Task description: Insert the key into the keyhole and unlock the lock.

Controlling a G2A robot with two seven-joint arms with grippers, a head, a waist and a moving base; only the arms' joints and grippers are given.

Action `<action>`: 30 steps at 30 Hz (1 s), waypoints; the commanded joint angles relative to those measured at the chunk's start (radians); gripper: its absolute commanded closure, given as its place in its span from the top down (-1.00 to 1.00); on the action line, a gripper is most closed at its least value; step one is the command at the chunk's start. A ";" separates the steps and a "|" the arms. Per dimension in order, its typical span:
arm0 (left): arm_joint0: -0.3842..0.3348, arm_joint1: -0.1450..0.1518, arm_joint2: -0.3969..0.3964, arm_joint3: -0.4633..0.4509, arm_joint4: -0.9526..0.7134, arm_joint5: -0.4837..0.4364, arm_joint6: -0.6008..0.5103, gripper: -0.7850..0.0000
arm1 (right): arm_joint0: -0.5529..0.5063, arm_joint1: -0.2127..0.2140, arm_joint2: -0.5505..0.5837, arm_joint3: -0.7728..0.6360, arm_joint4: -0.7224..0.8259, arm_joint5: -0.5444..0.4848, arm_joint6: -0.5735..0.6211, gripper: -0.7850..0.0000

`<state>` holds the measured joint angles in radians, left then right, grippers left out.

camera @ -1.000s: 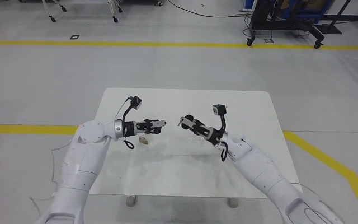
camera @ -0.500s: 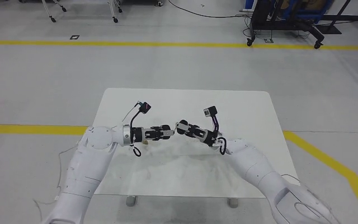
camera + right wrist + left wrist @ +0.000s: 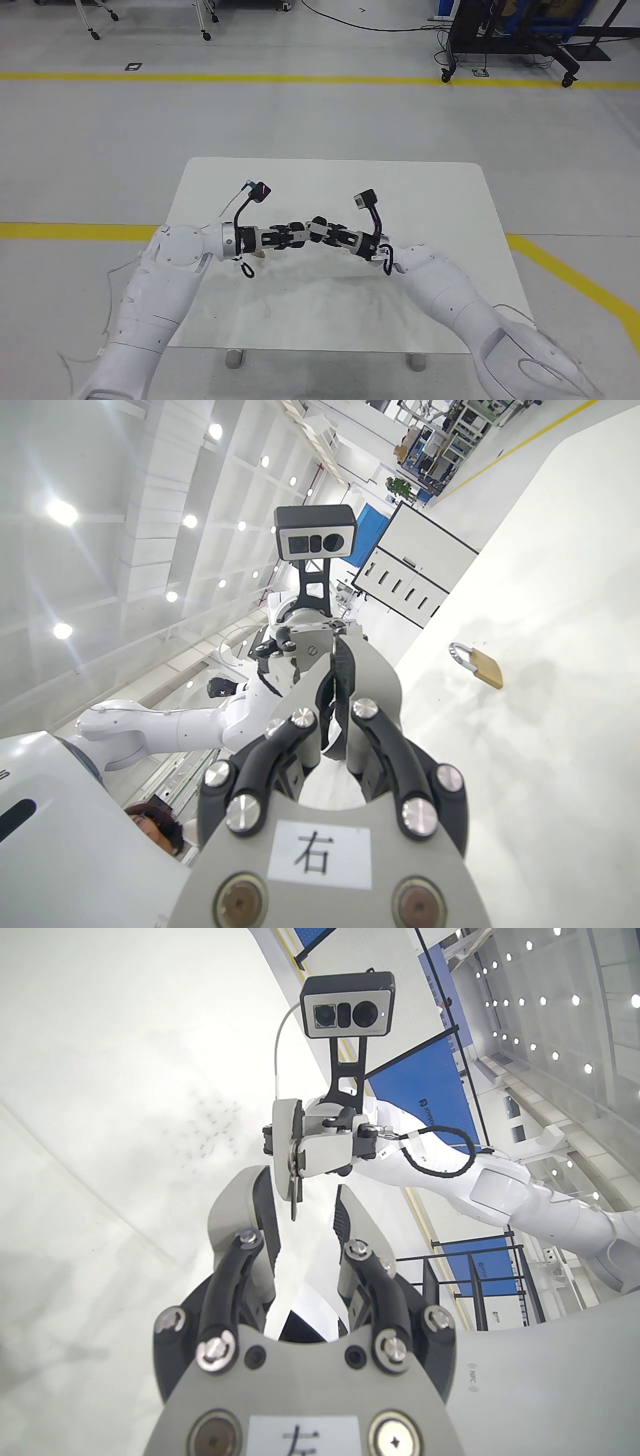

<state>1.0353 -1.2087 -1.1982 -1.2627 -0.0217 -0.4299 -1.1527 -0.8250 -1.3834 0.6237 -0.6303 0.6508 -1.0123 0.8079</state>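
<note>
Two tools meet tip to tip at the centre of the top view, above the white table. Right tool is clamped tight on the key, and the blade pokes out between the spread fingers of the left tool, partly open and gripping nothing. Brass lock lies flat on the table, well apart from both tools.

Bright overhead light is cast by ceiling lamps, star-flared; faint shadows are thrown on the table; wrist-view edges are bowed.
</note>
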 commanded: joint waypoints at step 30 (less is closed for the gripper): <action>-0.027 0.027 0.012 0.026 -0.033 0.027 0.034 -1.00 | -0.014 -0.003 0.040 -0.007 -0.057 0.000 0.000 -1.00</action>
<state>1.0093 -1.1828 -1.1858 -1.2376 -0.0525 -0.4033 -1.1192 -0.8419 -1.3870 0.6667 -0.6372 0.6062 -1.0123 0.8079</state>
